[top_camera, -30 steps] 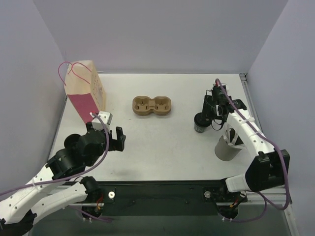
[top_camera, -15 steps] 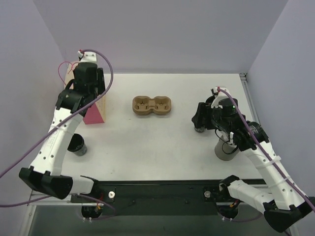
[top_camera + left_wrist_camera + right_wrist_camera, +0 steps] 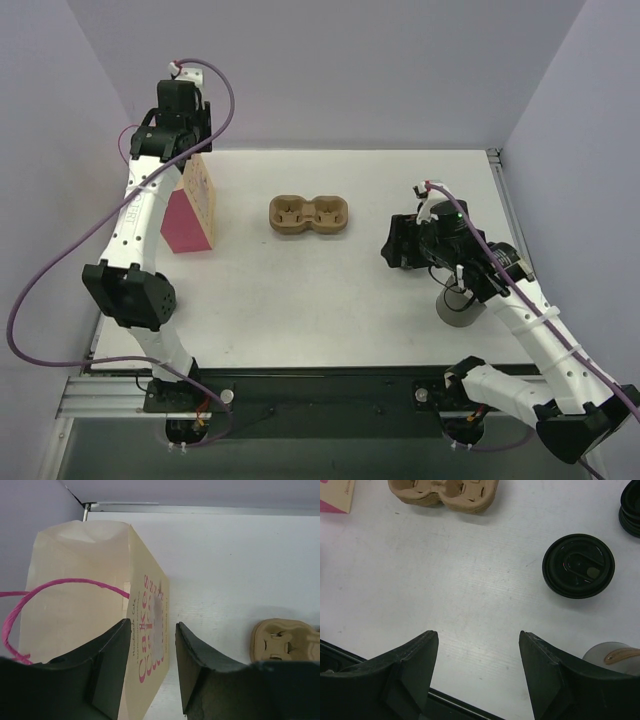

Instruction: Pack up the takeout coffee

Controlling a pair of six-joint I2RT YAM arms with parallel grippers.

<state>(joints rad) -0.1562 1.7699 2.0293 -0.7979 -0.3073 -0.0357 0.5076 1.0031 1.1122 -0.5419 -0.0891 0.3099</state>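
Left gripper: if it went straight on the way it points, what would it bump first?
Probably the paper bag: the left gripper points down at its open top, jaws apart either side of one wall. Depth is unclear.

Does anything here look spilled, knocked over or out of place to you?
Nothing stands out. The cream and pink paper bag stands upright and open, the brown pulp two-well tray lies flat and empty, and the black lidded cup sits upright on a dry white table.

White table (image 3: 330,290): paper bag (image 3: 190,205) standing far left, pulp tray (image 3: 310,214) mid-rear, lidded coffee cup (image 3: 578,565) right, stack of lids (image 3: 631,505) near it, grey cylinder (image 3: 458,308) near-right.
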